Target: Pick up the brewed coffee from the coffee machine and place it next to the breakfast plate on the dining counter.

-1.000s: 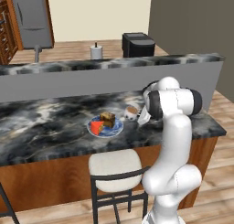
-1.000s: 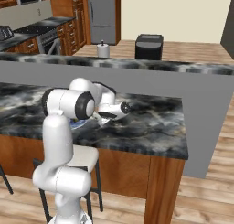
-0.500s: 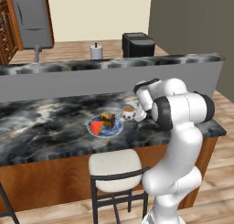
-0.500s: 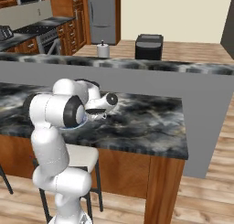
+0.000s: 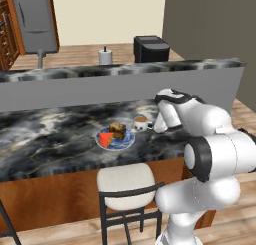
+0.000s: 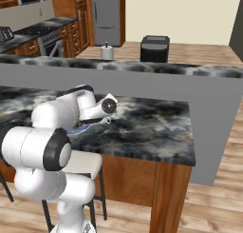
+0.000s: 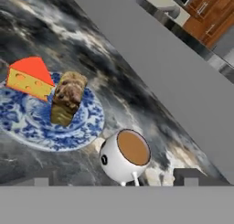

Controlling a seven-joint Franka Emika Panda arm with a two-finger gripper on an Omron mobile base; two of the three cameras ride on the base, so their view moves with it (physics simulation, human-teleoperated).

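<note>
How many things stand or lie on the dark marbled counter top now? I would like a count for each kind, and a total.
Mugs of coffee: 1, the brewed coffee
Plates: 1, the breakfast plate
Cake pieces: 1, on the plate
Red-orange wedges: 1, on the plate
Total: 4

Even, bright, flat light fills the room, shadows stay faint, and the marbled worktop (image 5: 60,134) looks soft, slightly blurred.
</note>
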